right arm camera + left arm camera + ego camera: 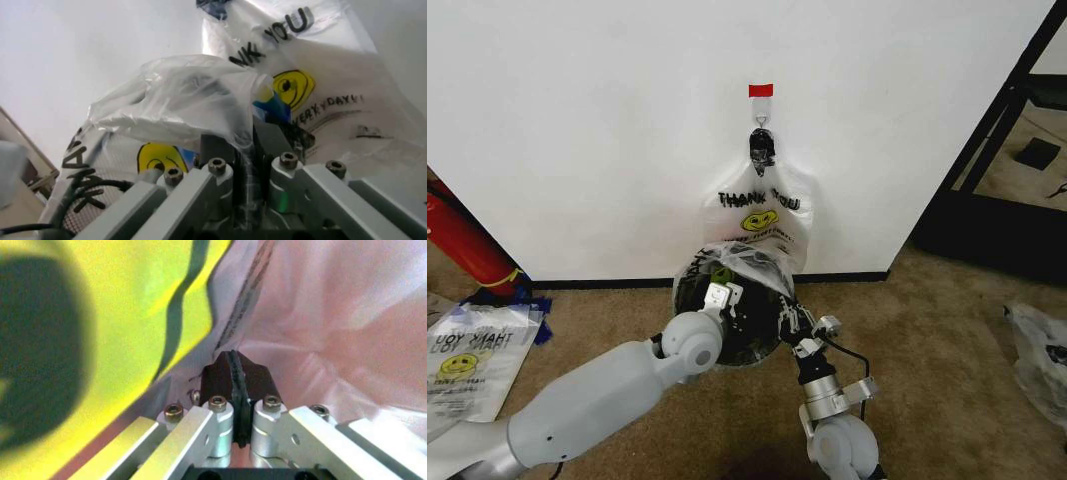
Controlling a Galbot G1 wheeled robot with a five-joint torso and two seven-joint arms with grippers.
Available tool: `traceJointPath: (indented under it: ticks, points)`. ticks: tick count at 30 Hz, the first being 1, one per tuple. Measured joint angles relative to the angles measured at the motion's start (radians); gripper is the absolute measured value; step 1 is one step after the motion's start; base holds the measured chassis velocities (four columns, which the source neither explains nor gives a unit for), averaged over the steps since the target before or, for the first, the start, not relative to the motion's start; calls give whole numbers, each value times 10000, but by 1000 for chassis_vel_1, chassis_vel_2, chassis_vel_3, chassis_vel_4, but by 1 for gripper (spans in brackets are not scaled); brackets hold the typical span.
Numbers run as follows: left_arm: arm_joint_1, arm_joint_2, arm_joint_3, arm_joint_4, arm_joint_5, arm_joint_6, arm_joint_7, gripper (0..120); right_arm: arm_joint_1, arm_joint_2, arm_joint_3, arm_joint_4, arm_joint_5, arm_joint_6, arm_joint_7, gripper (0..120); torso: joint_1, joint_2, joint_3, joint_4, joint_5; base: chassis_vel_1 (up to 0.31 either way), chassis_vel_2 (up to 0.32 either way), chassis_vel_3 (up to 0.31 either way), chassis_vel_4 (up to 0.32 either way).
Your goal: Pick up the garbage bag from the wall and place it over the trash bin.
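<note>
A see-through garbage bag with a yellow smiley lies crumpled over the mouth of the black mesh trash bin, which stands on the carpet against the white wall. My left gripper is down inside the bin's mouth, shut on the bag's film; its black pads pinch a thin fold. My right gripper is at the right rim, shut on a bunched part of the bag. A second "THANK YOU" bag hangs from the hook under the red tape.
A long red cylinder leans at the left. Another printed bag lies on the carpet at the left, and a clear bag at the right. A dark frame stands past the wall's right end.
</note>
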Motion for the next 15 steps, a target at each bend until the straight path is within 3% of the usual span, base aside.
traceJointPath:
  ticks: [6, 9, 15]
  points:
    - [-35, -214, -130, 18, 46, -193, -4, 0, 60, 113, -75, 2, 326, -56, 209, 2, 0, 0, 0, 1, 0, 0, 0, 0, 0]
    - [-152, -758, -14, 826, 597, -557, -15, 0, -13, 117, -160, 191, 530, -140, 290, 2, 1, 0, 0, -1, 0, 0, 0, 0, 0]
    - [-181, -937, 49, 1300, 875, -705, 94, 0, -241, 107, -196, 301, 584, -167, 477, 2, 1, 0, 0, -2, -1, 0, 0, 0, 0]
